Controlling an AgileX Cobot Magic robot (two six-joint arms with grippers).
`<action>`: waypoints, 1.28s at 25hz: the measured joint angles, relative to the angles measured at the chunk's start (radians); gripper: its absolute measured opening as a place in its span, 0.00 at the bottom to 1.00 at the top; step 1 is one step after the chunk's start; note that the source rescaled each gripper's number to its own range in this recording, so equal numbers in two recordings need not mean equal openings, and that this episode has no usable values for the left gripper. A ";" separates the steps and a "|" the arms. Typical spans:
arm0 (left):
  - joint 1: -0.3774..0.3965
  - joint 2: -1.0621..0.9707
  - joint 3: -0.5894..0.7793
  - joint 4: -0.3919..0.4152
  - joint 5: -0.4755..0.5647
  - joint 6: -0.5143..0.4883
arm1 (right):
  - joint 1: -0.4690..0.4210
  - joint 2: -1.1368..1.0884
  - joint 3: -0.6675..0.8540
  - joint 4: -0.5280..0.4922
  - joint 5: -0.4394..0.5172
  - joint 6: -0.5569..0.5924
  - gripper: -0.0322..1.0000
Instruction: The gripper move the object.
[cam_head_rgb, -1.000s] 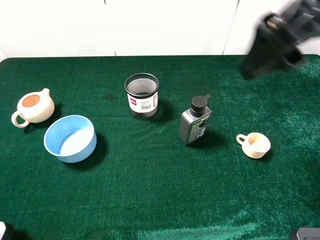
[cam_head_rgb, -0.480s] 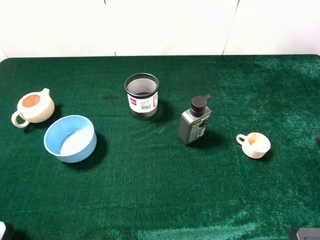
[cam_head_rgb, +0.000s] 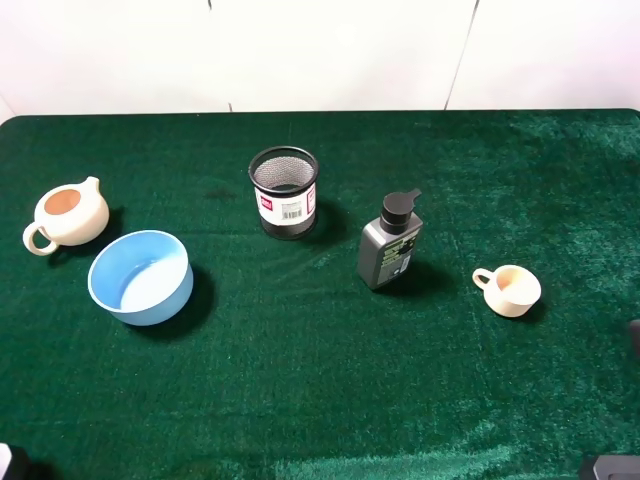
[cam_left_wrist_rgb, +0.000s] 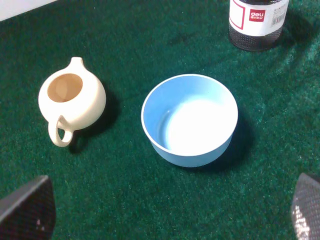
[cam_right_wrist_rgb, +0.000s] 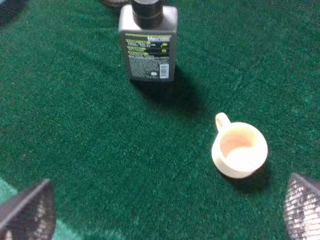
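The black wire-mesh pen cup (cam_head_rgb: 284, 192) with a white and red barcode label stands upright on the green cloth, left of the middle at the back. Its lower part shows in the left wrist view (cam_left_wrist_rgb: 257, 22). My left gripper (cam_left_wrist_rgb: 166, 210) is open and empty, well short of the cup, with its fingertips (cam_left_wrist_rgb: 27, 210) wide apart. My right gripper (cam_right_wrist_rgb: 165, 207) is open and empty, its fingertips (cam_right_wrist_rgb: 302, 205) wide apart, over the cloth near the cream cup. In the high view only a dark sliver of the right arm (cam_head_rgb: 635, 338) shows at the right edge.
A grey pump bottle (cam_head_rgb: 391, 243) stands right of the pen cup. A small cream cup (cam_head_rgb: 510, 290) sits further right. A blue bowl (cam_head_rgb: 141, 277) and a cream teapot (cam_head_rgb: 68, 213) sit on the left. The green cloth (cam_head_rgb: 320, 400) covers the table.
The right arm, at the upper right of the high view one second ago, has left that spot; only a sliver shows at the right edge now. The objects have not moved.
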 joint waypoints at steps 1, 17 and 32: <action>0.000 0.000 0.000 0.000 0.000 0.000 | 0.000 -0.014 0.012 0.001 -0.012 0.000 1.00; 0.000 0.000 0.000 0.000 0.000 0.000 | -0.210 -0.303 0.026 0.069 -0.032 -0.092 1.00; 0.000 0.000 0.000 0.000 0.000 0.000 | -0.570 -0.317 0.026 0.236 -0.029 -0.272 1.00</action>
